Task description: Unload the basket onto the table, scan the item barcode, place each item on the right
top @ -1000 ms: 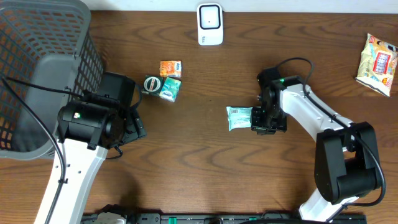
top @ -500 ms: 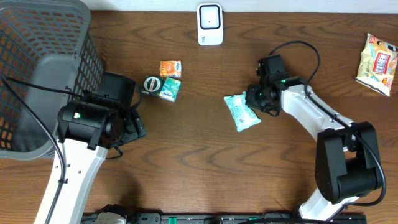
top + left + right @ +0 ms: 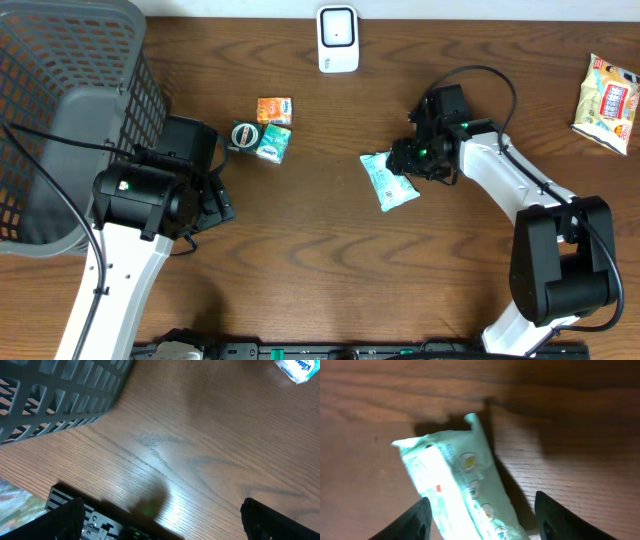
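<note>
The pale green tissue pack (image 3: 390, 180) is seen lying flat on the wooden table (image 3: 300, 260), right of the frame's centre in the overhead view, turned diagonally. The right gripper (image 3: 410, 160) is placed at the pack's upper right end. In the right wrist view its fingers (image 3: 415, 520) are shown spread wide, with the pack lying between them and nothing pinched. The white scanner (image 3: 338, 38) is found at the top centre edge, well apart from the pack. The left gripper (image 3: 170, 520) is held with its jaws fully parted over bare wood, beside the grey basket (image 3: 60, 100) at the upper left. An orange packet (image 3: 274, 109), a round tin (image 3: 245, 134) and a teal packet (image 3: 273, 145) are clustered left of centre. A snack bag (image 3: 607, 90) is set at the upper right.
</note>
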